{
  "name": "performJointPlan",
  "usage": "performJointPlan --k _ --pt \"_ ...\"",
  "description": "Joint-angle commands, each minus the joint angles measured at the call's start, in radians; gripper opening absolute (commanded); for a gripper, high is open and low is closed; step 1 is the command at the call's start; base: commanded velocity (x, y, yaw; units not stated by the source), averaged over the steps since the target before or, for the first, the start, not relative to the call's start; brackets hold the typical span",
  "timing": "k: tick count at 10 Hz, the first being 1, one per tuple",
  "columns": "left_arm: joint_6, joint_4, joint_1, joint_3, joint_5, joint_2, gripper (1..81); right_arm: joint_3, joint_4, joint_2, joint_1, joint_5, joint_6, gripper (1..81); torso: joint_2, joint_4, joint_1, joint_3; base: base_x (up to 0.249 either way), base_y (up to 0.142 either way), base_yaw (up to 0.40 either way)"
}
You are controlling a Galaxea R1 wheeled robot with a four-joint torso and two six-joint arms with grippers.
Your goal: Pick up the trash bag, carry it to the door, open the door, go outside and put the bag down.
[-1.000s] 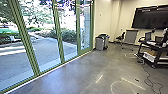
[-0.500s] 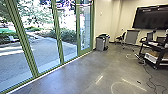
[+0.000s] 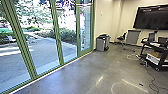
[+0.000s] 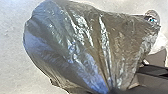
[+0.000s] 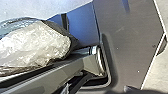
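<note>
In the left wrist view the trash bag [image 4: 82, 47], dark, shiny and translucent, spreads out full and rounded. Its folds draw together to a narrow neck at my left gripper [image 4: 111, 90], which is shut on it. Part of the bag [image 5: 32, 45], with whitish plastic, also appears in the right wrist view beside the robot's own bar and dark plate. Tall glass panels in green frames [image 3: 58, 37] line the left of the head view; I cannot tell which of them is the door.
Grey bins [image 3: 101, 43] stand by the wall past the glass. A black cart [image 3: 157, 56] is at the right, with cables [image 3: 152, 80] trailing on the floor. A chair [image 3: 122, 38] and a wall screen [image 3: 151, 17] are farther back. Paving [image 3: 46, 50] and bushes lie outside.
The head view has shifted slightly as the robot moved: the cart and cables sit farther right in it, and the near green frames a little farther left.
</note>
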Motion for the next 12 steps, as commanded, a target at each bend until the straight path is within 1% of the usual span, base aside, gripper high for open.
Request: performJointPlan --k 1,2,10,11,12 --pt "0.005 0.009 -0.051 0.001 0.064 -0.001 1.0 0.001 -0.009 0.009 0.041 -0.055 0.002 81.1 0.0 0.0 0.0 0.0 0.146 0.0 0.0" --pt "0.005 0.02 -0.048 0.001 0.064 0.002 1.0 -0.001 -0.008 0.011 0.042 -0.055 0.002 81.1 0.0 0.0 0.0 0.0 0.145 0.0 0.0" --pt "0.005 0.029 -0.05 0.0 0.064 0.0 1.0 -0.001 -0.008 0.015 0.041 -0.055 0.002 81.1 0.0 0.0 0.0 0.0 0.151 -0.089 0.0" --pt "0.005 0.029 -0.05 0.001 0.064 0.0 1.0 -0.001 -0.008 0.017 0.042 -0.055 0.002 81.1 0.0 0.0 0.0 0.0 0.152 -0.076 0.0" --pt "0.005 0.029 -0.05 0.001 0.064 0.0 1.0 -0.001 -0.008 0.017 0.042 -0.055 0.002 81.1 0.0 0.0 0.0 0.0 0.152 0.0 0.0"
